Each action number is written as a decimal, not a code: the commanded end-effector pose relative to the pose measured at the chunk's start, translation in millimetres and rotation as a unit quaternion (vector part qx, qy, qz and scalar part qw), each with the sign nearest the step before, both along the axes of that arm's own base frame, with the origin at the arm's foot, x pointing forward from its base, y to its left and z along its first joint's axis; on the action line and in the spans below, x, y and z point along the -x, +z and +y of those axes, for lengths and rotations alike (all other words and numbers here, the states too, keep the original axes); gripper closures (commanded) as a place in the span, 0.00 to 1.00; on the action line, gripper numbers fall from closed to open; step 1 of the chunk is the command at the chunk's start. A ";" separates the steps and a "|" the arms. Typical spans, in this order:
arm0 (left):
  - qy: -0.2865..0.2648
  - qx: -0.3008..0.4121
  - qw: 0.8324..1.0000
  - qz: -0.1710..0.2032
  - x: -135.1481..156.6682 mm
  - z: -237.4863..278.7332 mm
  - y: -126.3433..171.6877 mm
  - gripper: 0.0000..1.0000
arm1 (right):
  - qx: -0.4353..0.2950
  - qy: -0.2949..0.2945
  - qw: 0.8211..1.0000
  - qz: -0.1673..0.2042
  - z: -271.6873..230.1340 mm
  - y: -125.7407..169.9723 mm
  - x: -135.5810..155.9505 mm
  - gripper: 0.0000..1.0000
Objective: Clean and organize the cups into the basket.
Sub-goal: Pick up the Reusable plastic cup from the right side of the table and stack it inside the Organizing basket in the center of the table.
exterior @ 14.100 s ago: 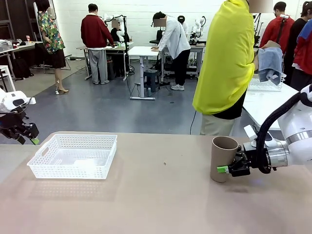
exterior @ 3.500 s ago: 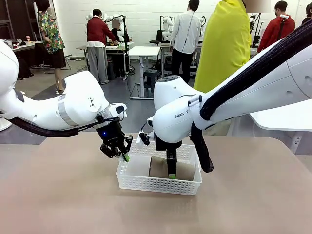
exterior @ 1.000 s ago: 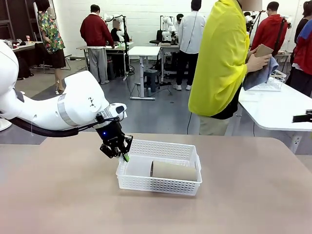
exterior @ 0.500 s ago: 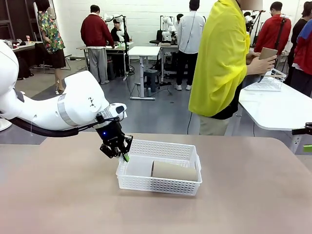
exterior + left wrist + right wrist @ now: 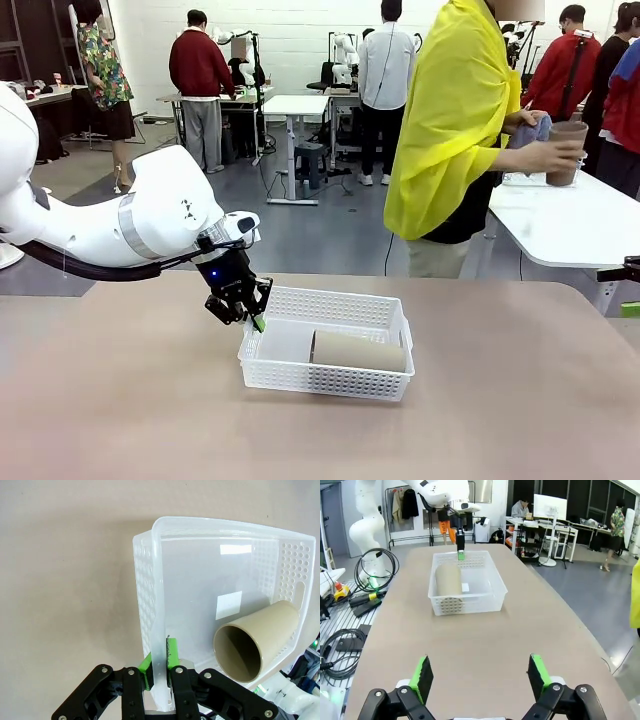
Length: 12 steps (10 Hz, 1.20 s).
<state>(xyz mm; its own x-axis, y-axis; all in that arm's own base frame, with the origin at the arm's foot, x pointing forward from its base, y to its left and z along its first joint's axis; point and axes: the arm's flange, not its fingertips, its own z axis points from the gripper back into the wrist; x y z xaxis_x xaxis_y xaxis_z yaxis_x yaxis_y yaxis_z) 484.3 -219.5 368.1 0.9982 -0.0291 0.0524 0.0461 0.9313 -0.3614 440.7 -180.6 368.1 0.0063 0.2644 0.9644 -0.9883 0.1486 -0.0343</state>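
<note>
Left gripper (image 5: 257,322) pinches the end wall of the basket (image 5: 330,381), jaws shut tight on the thin plastic, same as a moment ago. One tan cup (image 5: 358,351) lies on its side inside the basket. The new thing is that the right gripper (image 5: 480,674) has pulled back from the basket to its own end of the table (image 5: 150,420), jaws wide with nothing in them. The person's hand (image 5: 543,156) now holds out a second brown cup (image 5: 567,152), with a cloth (image 5: 532,127) just behind it. So one cup looks done, and the next one seems about ready to be taken.
</note>
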 end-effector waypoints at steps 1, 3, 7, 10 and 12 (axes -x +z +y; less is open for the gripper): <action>-0.002 0.002 1.000 0.002 0.2 0.1 0.5 1.00 | -0.003 -0.004 1.000 -0.004 1.2 2.8 -0.2 0.00; -0.002 0.002 1.000 0.002 0.2 0.1 0.5 1.00 | -0.003 -0.004 1.000 -0.004 1.2 2.8 -0.2 0.00; -0.002 0.002 1.000 0.002 0.2 0.1 0.5 1.00 | -0.003 -0.004 1.000 -0.004 1.2 2.8 -0.2 0.00; -0.002 0.002 1.000 0.002 0.2 0.1 0.5 1.00 | -0.003 -0.004 1.000 -0.004 1.2 2.8 -0.2 0.00; -0.002 0.002 1.000 0.002 0.2 0.1 0.5 1.00 | -0.003 -0.004 1.000 -0.004 1.2 2.8 -0.2 0.00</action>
